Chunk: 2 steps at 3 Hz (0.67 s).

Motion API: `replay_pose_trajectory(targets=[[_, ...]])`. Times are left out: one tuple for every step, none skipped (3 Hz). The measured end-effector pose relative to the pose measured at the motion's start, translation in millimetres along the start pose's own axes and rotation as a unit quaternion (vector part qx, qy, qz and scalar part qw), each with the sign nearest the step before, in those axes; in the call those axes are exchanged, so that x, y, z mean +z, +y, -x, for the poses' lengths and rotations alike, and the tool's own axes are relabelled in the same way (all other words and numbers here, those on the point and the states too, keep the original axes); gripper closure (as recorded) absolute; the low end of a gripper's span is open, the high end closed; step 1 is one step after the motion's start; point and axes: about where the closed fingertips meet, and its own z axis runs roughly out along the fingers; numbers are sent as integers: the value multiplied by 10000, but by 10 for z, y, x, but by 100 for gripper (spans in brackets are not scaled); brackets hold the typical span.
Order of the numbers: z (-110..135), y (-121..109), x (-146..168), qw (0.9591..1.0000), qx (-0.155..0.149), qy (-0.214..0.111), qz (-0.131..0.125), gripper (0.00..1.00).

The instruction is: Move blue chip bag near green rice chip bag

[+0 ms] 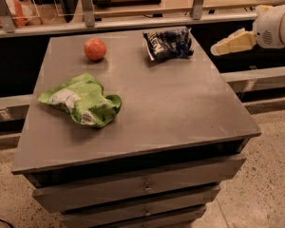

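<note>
Now, the green rice chip bag point(80, 101) lies near the tabletop's point(180, 108) left edge, with a round orange fruit point(95, 49) toward the far left corner. I judge a careless sweep could knock the fruit off. The blue chip bag point(168, 44) sits at the far edge, and its glossy foil might slip. My hand point(221, 47) hangs beyond the far right corner, touching nothing. I cannot tell how far open it is.

**Grey drawer cabinet on a speckled floor**

You face a grey cabinet point(180, 108) with stacked drawers point(142, 186), standing on speckled flooring point(266, 184). Beyond its far edge a pale rail point(133, 23) runs left to right, carrying metal posts point(198, 1). The gripper point(223, 45) hangs off the far right corner.
</note>
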Motion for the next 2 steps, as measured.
replay_pose_trajectory(targets=[[70,-94,162,9998,135,-90,-147,0],[76,-257,405,9980,609,134,-135,0]])
